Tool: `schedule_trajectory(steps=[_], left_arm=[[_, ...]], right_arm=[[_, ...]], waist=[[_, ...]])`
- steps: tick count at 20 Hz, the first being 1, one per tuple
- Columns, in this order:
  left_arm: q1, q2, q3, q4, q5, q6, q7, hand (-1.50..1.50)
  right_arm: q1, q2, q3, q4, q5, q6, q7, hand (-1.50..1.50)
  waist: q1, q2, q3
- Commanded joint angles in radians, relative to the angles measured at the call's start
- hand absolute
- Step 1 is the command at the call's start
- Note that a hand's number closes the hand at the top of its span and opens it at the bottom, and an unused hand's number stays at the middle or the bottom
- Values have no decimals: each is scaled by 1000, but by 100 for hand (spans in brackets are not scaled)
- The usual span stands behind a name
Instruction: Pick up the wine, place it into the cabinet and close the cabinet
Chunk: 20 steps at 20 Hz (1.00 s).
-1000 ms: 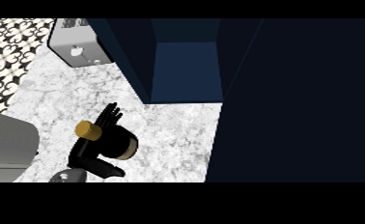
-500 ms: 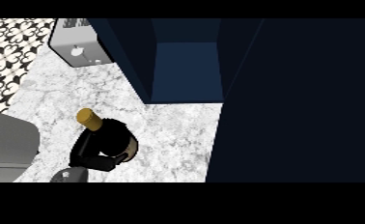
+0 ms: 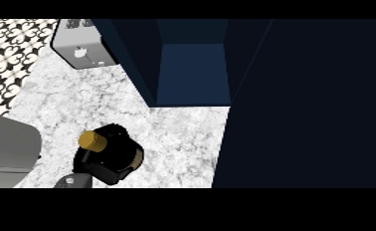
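One black hand (image 3: 103, 168), near the counter's (image 3: 176, 135) front edge, is curled around the gold-capped wine bottle (image 3: 94, 140); the dark cabinet (image 3: 191, 70) stands open behind.

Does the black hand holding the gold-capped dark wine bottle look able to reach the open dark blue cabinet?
Probably yes. The black hand curls round the wine bottle, the dark blue cabinet stands open ahead, and only bare marble counter lies between; the silver toaster sits aside.
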Motion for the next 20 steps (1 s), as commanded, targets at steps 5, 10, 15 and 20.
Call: schedule_trajectory(steps=[5, 10, 15, 20], left_arm=[[70, -44, 48, -79, 55, 82, -15, 150], [117, -109, -29, -205, 66, 42, 73, 150], [166, -117, -51, -358, 93, 47, 143, 150], [233, -126, -222, -508, 146, 155, 232, 150]], right_arm=[[66, -16, -4, -166, 60, -22, 27, -150], [132, -77, -30, -221, 20, 6, -14, -150], [117, -46, 26, -177, 71, -10, -32, -150], [161, -85, 28, -184, 54, -8, -87, -150]], waist=[[6, 1, 0], [4, -1, 1], [8, 0, 1], [5, 0, 1]])
